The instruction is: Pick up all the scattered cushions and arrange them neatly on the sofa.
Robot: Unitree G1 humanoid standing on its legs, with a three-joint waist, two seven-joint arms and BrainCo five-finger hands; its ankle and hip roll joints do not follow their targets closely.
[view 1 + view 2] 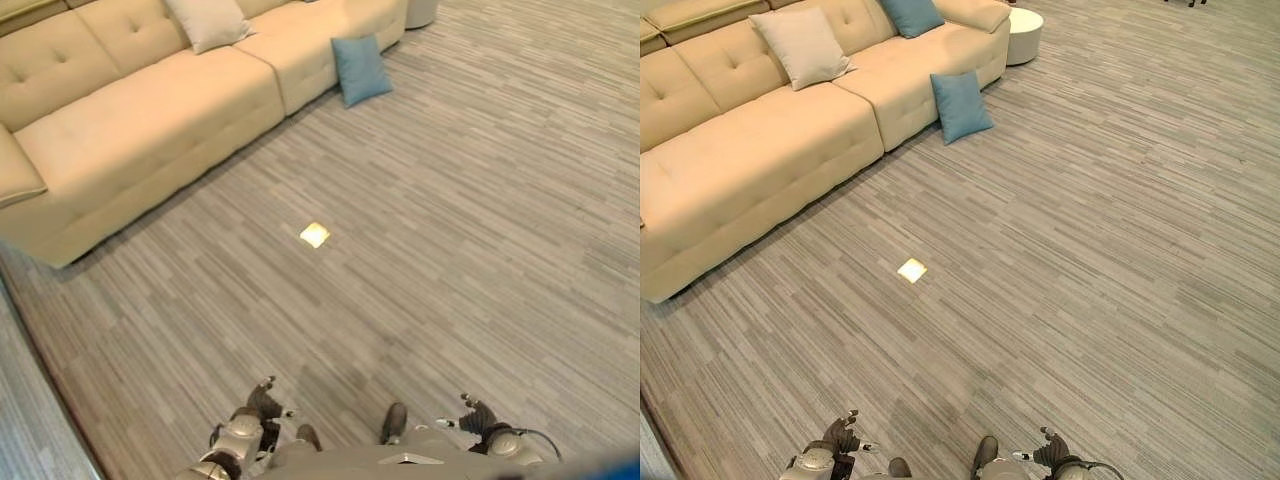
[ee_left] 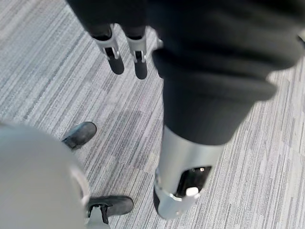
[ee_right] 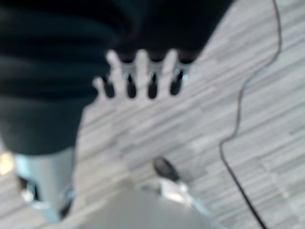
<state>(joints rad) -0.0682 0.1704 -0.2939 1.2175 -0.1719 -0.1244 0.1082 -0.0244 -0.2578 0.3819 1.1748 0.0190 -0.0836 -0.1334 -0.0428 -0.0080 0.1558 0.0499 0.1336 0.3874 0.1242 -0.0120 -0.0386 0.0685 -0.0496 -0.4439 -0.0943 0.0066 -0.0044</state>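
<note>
round white side table [image 1: 1024, 33], striped carpet [image 1: 1110, 250]

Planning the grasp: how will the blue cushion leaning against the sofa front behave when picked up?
The blue cushion looks plump and soft, so it will probably squash and sag. Probably light for its size. Propped against the sofa, it may topple if nudged.

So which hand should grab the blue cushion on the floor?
Neither is clearly better. The blue cushion leans on the sofa front, far ahead. The left hand and right hand both hang low and empty. It lies near the centre, so perhaps either after walking closer.
</note>
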